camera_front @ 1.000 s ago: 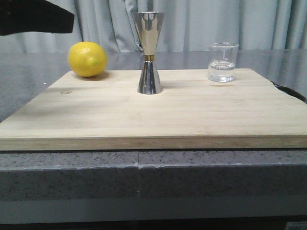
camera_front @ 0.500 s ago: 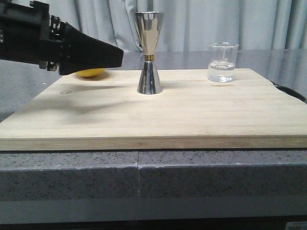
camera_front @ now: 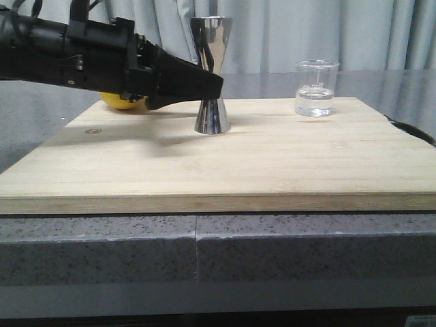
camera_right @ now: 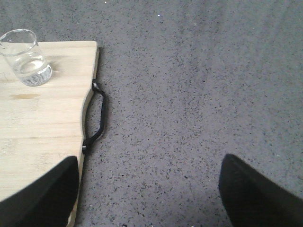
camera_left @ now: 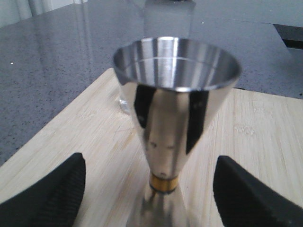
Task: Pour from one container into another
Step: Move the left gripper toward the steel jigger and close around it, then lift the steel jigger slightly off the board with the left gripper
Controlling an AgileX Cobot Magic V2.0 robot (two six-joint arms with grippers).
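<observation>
Kitchen-style setup: speckled stone counter (camera_front: 272,235), wooden cutting board (camera_front: 272,157), grey curtains (camera_front: 286,30)

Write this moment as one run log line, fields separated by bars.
left gripper: open, around jigger | right gripper: open, off the board | beaker: untouched, holds liquid

My left arm's matte black tool (camera_front: 216,85) tapers to a wedge; its black fingertip pads (camera_left: 47,196) show fine ribbed texture.

The clear beaker (camera_front: 316,88), part-filled, stands upright near the board's far right corner; the steel jigger (camera_front: 211,75) stands upright mid-board, toward the far edge.
</observation>
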